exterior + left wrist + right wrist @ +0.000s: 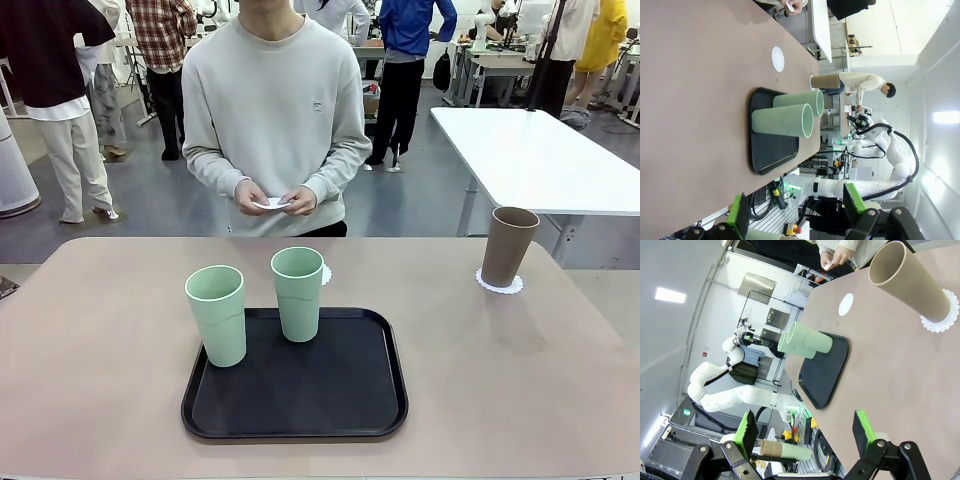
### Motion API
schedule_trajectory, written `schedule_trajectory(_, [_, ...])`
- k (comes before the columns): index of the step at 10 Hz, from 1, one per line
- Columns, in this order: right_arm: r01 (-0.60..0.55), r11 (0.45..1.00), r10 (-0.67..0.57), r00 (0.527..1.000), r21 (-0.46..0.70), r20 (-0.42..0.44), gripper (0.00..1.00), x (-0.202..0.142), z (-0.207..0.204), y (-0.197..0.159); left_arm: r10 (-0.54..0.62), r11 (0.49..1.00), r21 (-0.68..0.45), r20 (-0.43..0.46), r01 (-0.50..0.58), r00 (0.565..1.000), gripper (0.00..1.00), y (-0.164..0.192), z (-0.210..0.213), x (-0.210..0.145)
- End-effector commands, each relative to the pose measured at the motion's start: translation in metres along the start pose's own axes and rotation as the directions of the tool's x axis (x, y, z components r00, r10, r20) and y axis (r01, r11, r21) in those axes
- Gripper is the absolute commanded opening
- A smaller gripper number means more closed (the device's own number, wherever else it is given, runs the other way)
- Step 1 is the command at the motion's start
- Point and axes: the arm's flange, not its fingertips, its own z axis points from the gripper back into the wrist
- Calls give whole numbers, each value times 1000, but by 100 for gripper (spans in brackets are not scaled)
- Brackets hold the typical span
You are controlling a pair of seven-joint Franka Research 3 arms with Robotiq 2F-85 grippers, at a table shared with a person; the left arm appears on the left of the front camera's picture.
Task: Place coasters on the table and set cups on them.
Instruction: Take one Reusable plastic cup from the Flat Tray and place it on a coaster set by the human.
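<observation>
Two pale mint green cups (pixel 217 315) (pixel 298 293) stand upright on the black tray (pixel 340 395). The brown-tan cup (pixel 508 247) stands on a lacy white coaster (pixel 499 286) at the table's far right. A second coaster (pixel 326 273) lies bare on the table (pixel 110 340) just behind the tray. The person's hands hold a third coaster (pixel 272 204) above the far edge. My left gripper (pixel 796 207) is open and empty, well back from the tray (pixel 772 155). My right gripper (pixel 805 427) is open and empty too, far from the brown cup (pixel 910 280).
A glossy white table (pixel 540 150) stands behind at the right. Other people stand in the room beyond. Wide bare tabletop lies left and right of the tray. The opposite arm (pixel 720 385) shows off the table's edge in the right wrist view.
</observation>
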Motion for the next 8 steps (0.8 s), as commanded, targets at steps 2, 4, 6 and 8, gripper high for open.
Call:
schedule_trajectory(2, [8,1000,-8,1000,1,1,100,0,-1,0,-5,1000,-8,5,5,1000,100,-1,1,-1])
schedule_trajectory(4, [8,1000,-8,1000,1,1,100,0,-1,0,-5,1000,-8,5,5,1000,100,-1,1,-1])
schedule_trajectory(6, [8,1000,-8,1000,1,1,100,0,-1,0,-5,1000,-8,5,5,1000,100,-1,1,-1])
schedule_trajectory(8, [8,1000,-8,1000,1,1,100,0,-1,0,-5,1000,-8,5,5,1000,100,-1,1,-1])
